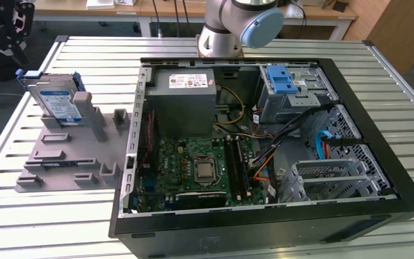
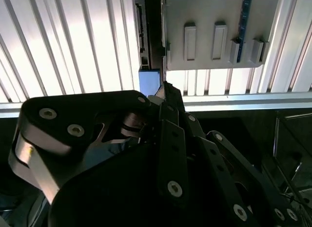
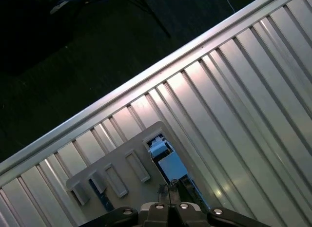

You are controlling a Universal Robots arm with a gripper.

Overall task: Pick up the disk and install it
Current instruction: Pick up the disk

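exterior view overhead, both wrist views share fixture (image 2: 204,12) (image 3: 105,167)

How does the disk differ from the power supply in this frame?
The disk stands on edge in the grey holder outside the case; the power supply sits inside it. The disk is smaller and blue-framed; the power supply is larger, plain grey. Both carry labels.
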